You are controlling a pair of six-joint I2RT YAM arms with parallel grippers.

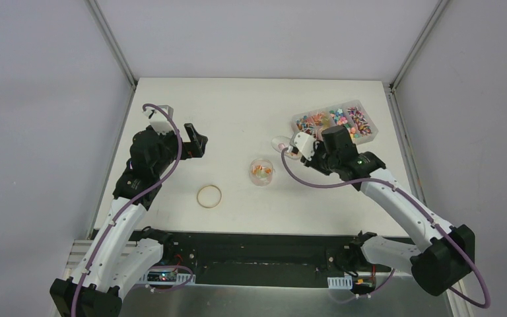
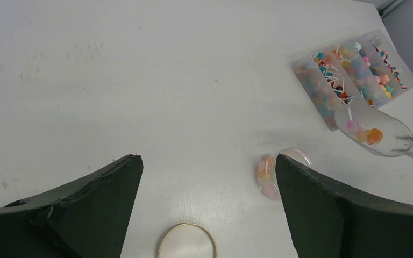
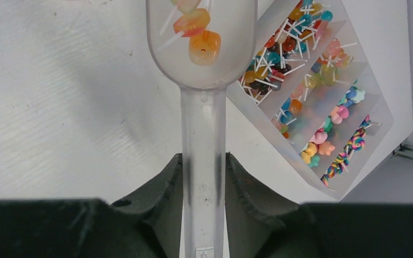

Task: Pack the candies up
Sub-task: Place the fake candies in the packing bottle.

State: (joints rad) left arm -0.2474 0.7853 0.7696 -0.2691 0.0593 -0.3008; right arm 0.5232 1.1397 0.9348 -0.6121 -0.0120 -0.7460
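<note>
Clear plastic scoop (image 3: 203, 134), just the one, and the right jaws are clamped tight on its handle, right beside the box near the desk's (image 1: 237, 105) far right corner. Candies (image 3: 196, 29) in its bowl: two orange ones plain to see, more cut off above. One divided clear box (image 1: 364, 137) sits in that corner, heaped with many more. One small clear cup (image 1: 261, 171) stands mid-desk, a few inside. One tan rubber-band ring (image 1: 209, 196) lies toward the near edge. Left jaws are spread wide, gripping nothing. White desk, grey walls (image 1: 39, 99), metal corner posts.
</note>
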